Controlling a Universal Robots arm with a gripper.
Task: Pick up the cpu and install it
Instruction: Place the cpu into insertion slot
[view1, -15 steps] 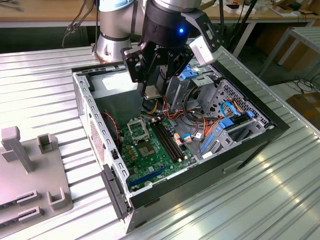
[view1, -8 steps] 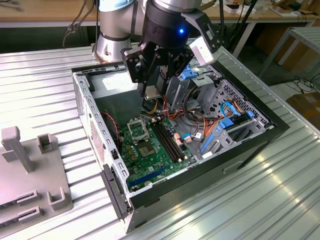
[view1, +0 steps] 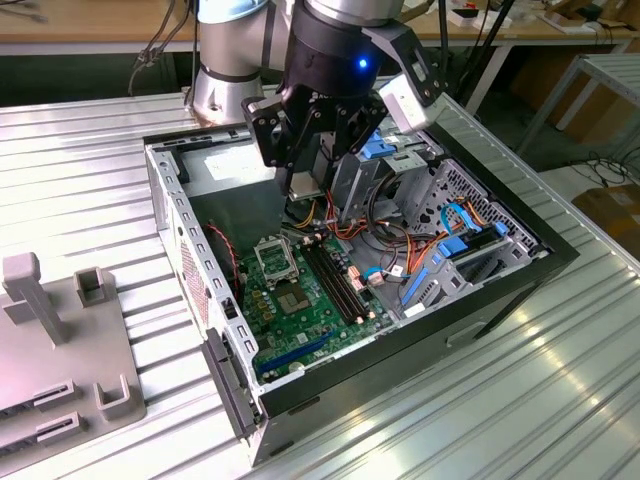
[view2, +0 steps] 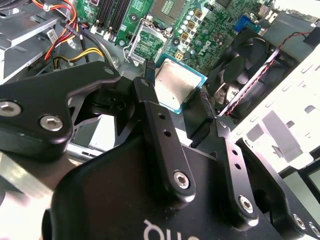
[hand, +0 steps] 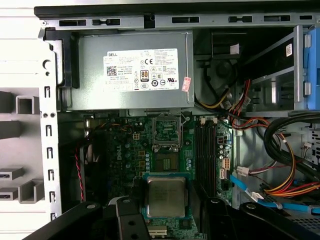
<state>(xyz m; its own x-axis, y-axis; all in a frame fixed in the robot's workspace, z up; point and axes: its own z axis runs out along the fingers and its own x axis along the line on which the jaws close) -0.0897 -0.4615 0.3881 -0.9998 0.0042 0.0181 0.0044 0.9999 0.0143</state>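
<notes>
gripper (view2: 177, 91) pinching cpu (view2: 172, 84) by opposite edges, in the air, near socket frame (view2: 145, 42) but apart from it. Memory slots (hand: 205, 150) flank the socket, case fan (view2: 245, 67) opposite side, PSU (hand: 130, 95) just beyond.

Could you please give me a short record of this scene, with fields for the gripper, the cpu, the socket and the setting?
gripper: gripper shut on the cpu, one finger at each of two opposite edges
cpu: cpu held above the motherboard, metal top towards both wrist views, not seated
socket: socket frame on the motherboard, apparently with no chip in it
setting: open computer case lying on a ribbed metal table
</notes>
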